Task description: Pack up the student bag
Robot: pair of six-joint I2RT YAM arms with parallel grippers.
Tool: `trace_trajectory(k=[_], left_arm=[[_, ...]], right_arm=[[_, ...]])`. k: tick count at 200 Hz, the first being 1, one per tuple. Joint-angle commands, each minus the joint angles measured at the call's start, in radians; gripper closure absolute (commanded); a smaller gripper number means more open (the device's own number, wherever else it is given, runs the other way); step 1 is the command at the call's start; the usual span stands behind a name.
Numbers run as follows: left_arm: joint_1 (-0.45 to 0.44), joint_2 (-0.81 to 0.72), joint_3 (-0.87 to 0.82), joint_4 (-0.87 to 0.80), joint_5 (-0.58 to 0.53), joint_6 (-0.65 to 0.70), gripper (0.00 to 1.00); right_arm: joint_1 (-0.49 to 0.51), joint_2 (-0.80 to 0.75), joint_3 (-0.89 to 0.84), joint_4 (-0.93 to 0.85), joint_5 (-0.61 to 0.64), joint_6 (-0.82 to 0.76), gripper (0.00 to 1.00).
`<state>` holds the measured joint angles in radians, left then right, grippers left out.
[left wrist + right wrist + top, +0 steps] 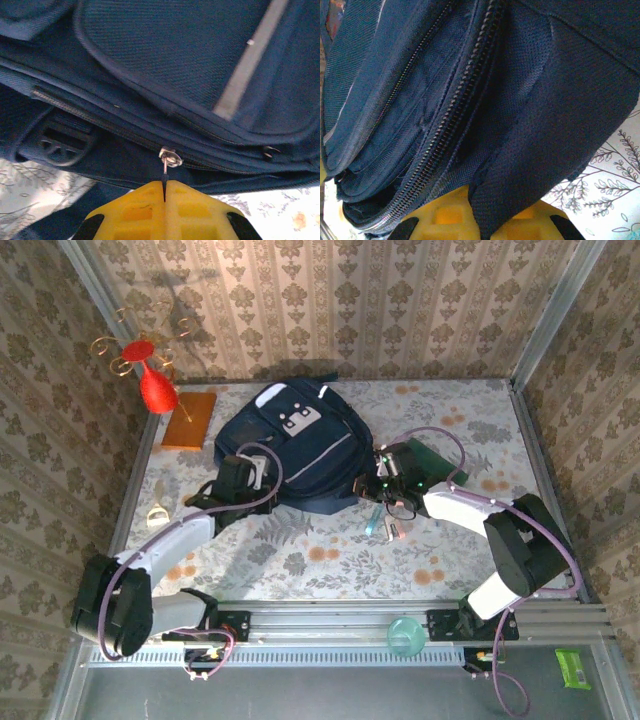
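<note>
The student bag (pixel 290 445) sits mid bench (pixel 330 560), soft floppy fabric that'll probably sag, so left fingers (pixel 159 192) pinching the zipper pull (pixel 167 159) and right fingers (pixel 451 216) clamped on a fabric fold looks smart.

Matt, coarse-woven navy cloth all over the student bag (pixel 290 455); smooth pale stripe (pixel 250 60) at upper right; shiny bare metal for the zip pull (pixel 170 158); dull black plastic for the buckle (pixel 62 145); smooth yellow plastic on the left claw (pixel 165 186); matt flower-printed covering over the counter (pixel 330 560).
</note>
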<state>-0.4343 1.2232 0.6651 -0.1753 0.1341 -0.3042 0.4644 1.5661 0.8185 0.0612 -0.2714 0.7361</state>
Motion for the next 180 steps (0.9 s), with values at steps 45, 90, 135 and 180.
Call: trace_trajectory(k=[45,90,135,180], left_arm=[[0.12,0.038,0.085,-0.024,-0.033,0.059,1.0],[0.171,0.101,0.119,-0.008,-0.049,0.074,1.0],[0.197,0.157,0.139,0.012,-0.06,0.075,1.0],[0.213,0.177,0.146,0.007,-0.077,0.092,1.0]], right_arm=[[-0.04,-0.04,0.017,-0.049,0.017,-0.055,1.0],[-0.044,-0.04,0.029,-0.068,0.015,-0.069,1.0],[-0.043,-0.031,0.029,-0.061,-0.005,-0.066,1.0],[-0.041,-0.037,0.009,-0.041,-0.019,-0.055,1.0]])
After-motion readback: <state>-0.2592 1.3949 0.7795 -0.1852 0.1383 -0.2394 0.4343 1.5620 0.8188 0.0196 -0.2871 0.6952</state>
